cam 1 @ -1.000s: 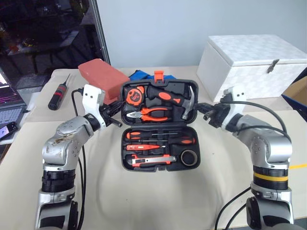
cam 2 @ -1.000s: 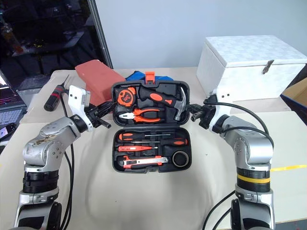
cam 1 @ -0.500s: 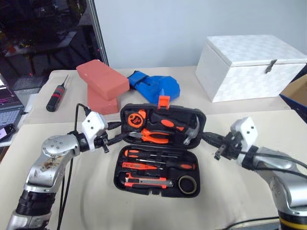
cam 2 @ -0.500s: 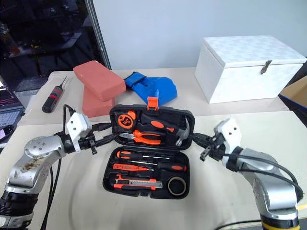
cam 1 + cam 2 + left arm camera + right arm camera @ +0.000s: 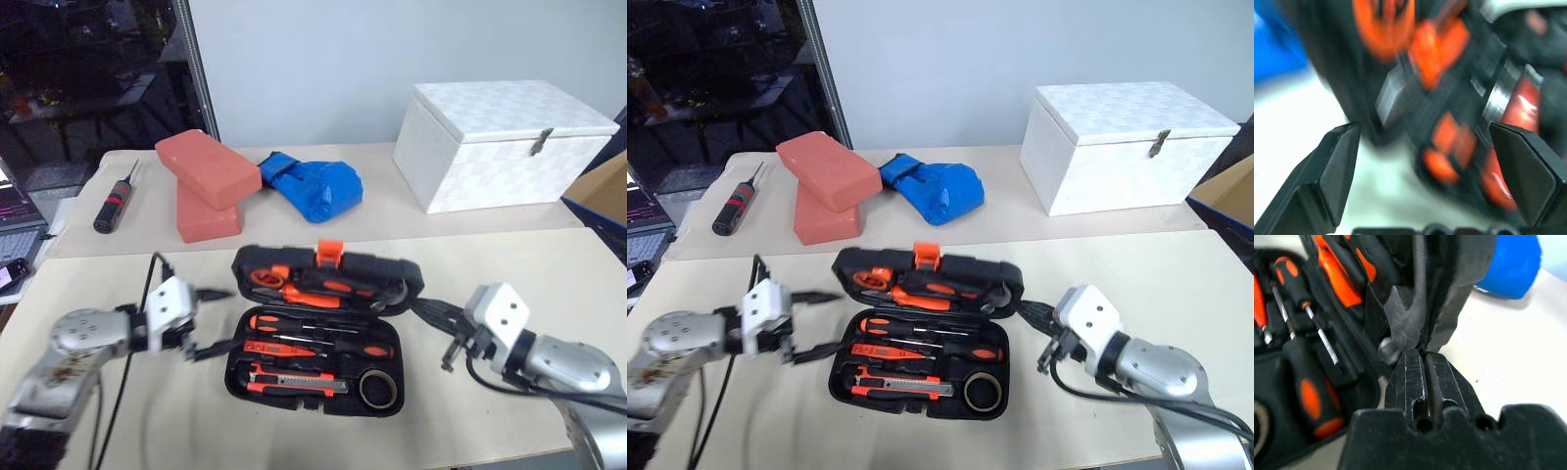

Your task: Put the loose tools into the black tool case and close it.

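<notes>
Behind the half-open tool case (image 5: pixel 323 333), flanked by spread left end effector (image 5: pixel 211 321) and pinched right end effector (image 5: pixel 423 309), sit red bricks (image 5: pixel 204 181).

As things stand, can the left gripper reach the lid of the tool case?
Probably yes. The left gripper is open beside the tool case, and nothing lies between it and the half-lowered lid.
</notes>
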Controlling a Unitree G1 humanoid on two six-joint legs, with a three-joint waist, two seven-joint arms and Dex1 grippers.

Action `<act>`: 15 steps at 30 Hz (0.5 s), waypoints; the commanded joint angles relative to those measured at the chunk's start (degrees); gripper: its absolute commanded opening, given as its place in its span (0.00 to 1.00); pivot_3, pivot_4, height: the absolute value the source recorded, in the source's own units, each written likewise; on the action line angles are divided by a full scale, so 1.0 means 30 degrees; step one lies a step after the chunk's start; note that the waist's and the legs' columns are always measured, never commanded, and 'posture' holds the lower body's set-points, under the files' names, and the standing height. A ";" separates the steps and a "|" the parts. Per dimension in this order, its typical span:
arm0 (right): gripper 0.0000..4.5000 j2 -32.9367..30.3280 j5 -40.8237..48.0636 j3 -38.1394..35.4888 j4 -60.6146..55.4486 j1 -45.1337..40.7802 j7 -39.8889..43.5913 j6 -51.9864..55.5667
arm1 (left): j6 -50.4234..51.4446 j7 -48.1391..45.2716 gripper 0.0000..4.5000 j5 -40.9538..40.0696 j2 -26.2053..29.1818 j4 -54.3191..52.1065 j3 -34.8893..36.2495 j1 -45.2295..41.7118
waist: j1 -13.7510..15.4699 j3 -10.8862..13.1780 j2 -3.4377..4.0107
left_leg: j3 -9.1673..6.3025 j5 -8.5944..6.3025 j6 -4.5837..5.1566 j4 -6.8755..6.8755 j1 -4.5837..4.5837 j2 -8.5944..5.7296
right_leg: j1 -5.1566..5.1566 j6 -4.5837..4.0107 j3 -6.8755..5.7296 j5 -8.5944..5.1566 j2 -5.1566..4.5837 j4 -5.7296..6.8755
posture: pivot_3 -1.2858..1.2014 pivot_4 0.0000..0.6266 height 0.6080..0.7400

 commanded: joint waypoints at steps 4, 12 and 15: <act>0.08 -0.2393 -0.3292 -0.0042 -0.0849 0.3853 0.2360 -0.5205 | 0.7606 -0.4101 0.99 -0.5722 0.3700 0.1926 0.2669 -0.1900 | 0.0289 -0.0003 -0.0025 | 0.0000 -0.0001 -0.0002 0.0020 0.0059 0.0032 | 0.0078 0.0100 -0.0009 -0.0110 0.0028 -0.0003 | 0.52 0.24 1.00; 0.67 -0.4364 -0.3401 -0.3344 0.0228 0.7846 0.5349 -0.7188 | 0.9458 -0.7851 1.00 -0.8034 0.6037 0.0363 0.2070 -0.3699 | 0.0349 0.0035 -0.0111 | 0.0107 -0.0053 0.0032 0.0030 0.0099 0.0000 | 0.0093 0.0148 0.0007 -0.0127 -0.0113 -0.0001 | 0.52 0.24 1.00; 0.67 -0.4353 0.0889 -0.4159 -0.1863 0.8520 0.6029 -0.3129 | 0.8909 -0.7811 1.00 -0.7879 0.5533 -0.0380 0.1674 -0.3877 | 0.0304 0.0040 -0.0107 | 0.0107 -0.0073 0.0003 0.0019 0.0102 0.0050 | 0.0079 0.0106 0.0030 -0.0119 -0.0150 -0.0005 | 0.52 0.24 1.00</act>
